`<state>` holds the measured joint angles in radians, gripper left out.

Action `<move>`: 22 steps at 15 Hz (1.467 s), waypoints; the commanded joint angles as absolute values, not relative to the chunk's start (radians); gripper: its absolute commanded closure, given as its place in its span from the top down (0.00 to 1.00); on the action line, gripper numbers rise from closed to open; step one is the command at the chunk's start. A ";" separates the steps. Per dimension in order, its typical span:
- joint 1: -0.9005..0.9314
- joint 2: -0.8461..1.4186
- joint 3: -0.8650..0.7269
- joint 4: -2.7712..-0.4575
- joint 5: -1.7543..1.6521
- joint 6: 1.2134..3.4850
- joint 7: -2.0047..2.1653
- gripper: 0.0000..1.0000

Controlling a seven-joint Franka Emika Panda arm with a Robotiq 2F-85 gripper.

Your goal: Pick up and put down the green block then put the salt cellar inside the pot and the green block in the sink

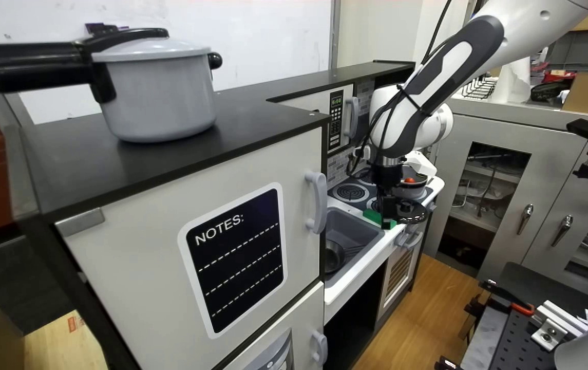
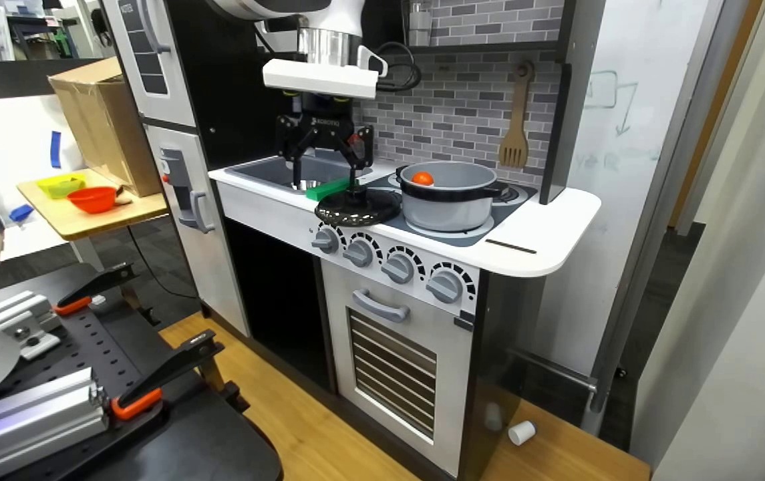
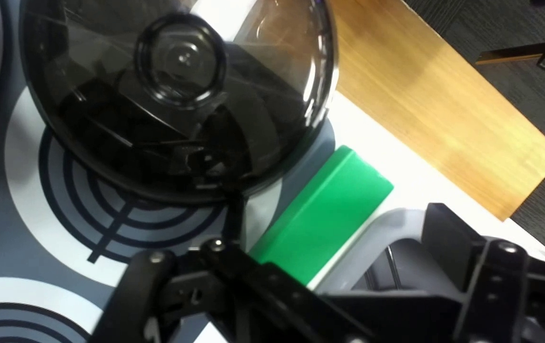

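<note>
The green block (image 3: 322,214) lies on the white strip between the stove and the sink (image 1: 353,226). My gripper (image 2: 326,184) points down over it, open. In the wrist view, one finger stands close along the block's stove side, its linkage hiding the near end. The opposite finger (image 3: 448,243) hangs over the sink's rim, apart from the block. Inside the sink is a small dark round pot (image 1: 334,256). A small white cylinder (image 2: 522,433) lies on the floor; whether this is the salt cellar I cannot tell.
A dark glass lid (image 3: 182,95) sits on the burner beside the block, very near the stove-side finger. Beyond it a grey two-handled saucepan (image 2: 449,207) holds an orange ball (image 2: 422,178). A large grey pot (image 1: 160,92) with a black handle tops the cabinet.
</note>
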<state>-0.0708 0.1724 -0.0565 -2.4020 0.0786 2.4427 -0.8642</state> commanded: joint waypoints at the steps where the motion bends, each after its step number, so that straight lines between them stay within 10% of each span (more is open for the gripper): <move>1: -0.092 0.192 -0.041 -2.376 0.068 2.435 -0.868 0.64; 9: -0.097 0.186 -0.044 -2.372 0.062 2.430 -0.867 0.08; 19: -0.091 0.142 -0.032 -2.399 0.069 2.414 -0.893 0.20; 22: -0.083 0.103 -0.009 -2.420 0.087 2.398 -0.953 0.08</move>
